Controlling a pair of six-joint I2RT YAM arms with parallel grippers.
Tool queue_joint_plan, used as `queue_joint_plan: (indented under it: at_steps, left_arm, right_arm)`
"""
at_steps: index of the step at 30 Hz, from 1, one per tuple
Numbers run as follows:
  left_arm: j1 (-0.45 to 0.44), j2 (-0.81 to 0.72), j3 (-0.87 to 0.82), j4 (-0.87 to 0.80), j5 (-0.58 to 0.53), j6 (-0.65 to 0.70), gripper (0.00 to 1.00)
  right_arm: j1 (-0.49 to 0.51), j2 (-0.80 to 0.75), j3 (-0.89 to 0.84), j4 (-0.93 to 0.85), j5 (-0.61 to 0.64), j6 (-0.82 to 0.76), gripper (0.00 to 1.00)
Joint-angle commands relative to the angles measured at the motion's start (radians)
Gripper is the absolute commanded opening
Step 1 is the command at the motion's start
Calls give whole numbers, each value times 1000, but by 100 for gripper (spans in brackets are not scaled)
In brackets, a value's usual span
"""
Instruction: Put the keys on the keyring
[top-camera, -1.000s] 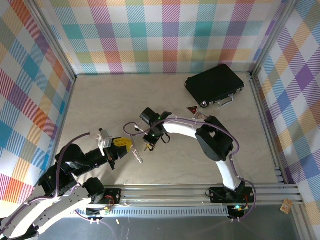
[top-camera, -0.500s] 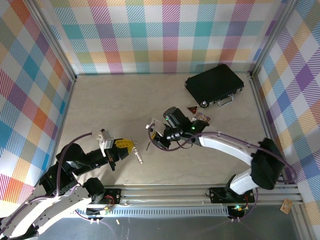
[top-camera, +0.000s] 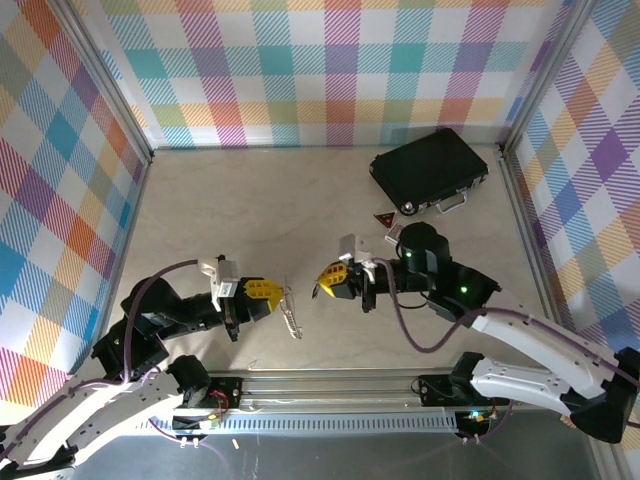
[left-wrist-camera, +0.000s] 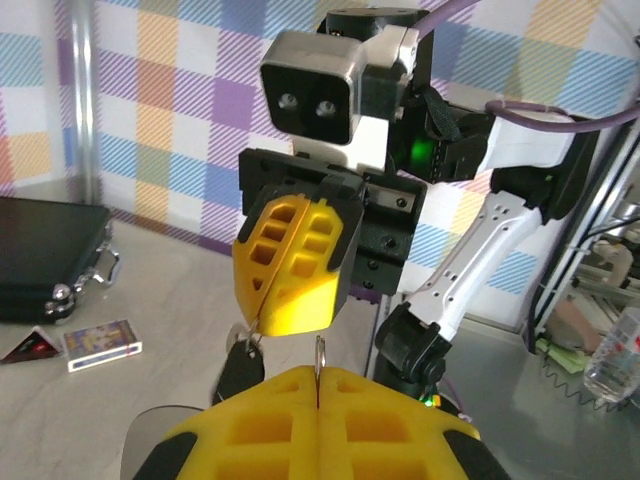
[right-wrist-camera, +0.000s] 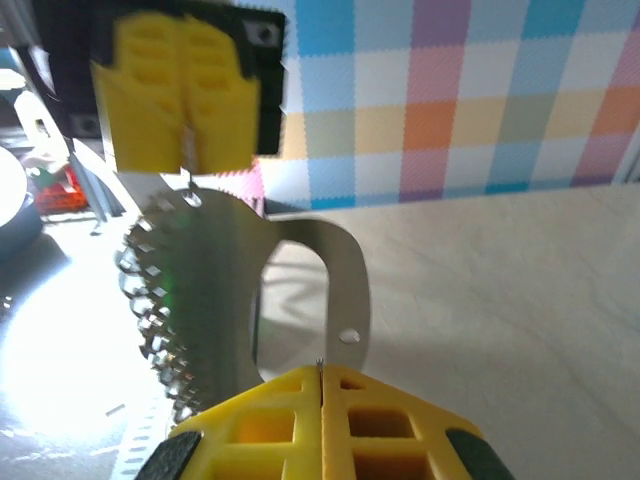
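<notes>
Ok so top view first: the right arm was folded up in the middle with its tip down near the table, just right of the other one a second ago. Now it's swung out and reaches in from 4 o'clock, so the right gripper (top-camera: 333, 282) sits dead centre. It faces the left gripper (top-camera: 262, 292), which comes in from 8 o'clock and has crept a bit toward the middle. They're nearly tip to tip with a small gap. The left one is clenched on the silver keyring (top-camera: 290, 312) that hangs off its tip toward 5 o'clock. The right one is clenched too, on something too tiny to name from up here. My read is they've backed off to line up for threading, and nothing's on the ring yet. The black case (top-camera: 428, 168) and the little card (top-camera: 401, 232) sit off at 1 o'clock on the table (top-camera: 220, 200). In the left wrist view, the keyring's ring is edge-on, just a thin sliver poking out of the closed yellow pads at 6 o'clock. Opposite, a small key with a dark head dangles from the right tips. In the right wrist view, the keyring's flat metal fob and chain fill the centre. Its lower end is cut off behind the pinched pads, and glare at 9 o'clock washes out the rest.
</notes>
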Motion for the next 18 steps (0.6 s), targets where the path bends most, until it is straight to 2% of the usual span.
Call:
queue_joint_plan:
  at_steps: [1,11,18]
  left_arm:
    - [7,37,-3,106,80,6,0]
    - [7,133,-38,271,143,-39,0]
    - [6,184,-44,334,155,-55,0]
  right_arm:
    - [3,-34,-13,44,-78,35,0]
    - [4,-72,-1,25,-33,143,0]
    - [6,-132,-63,75,2,198,0]
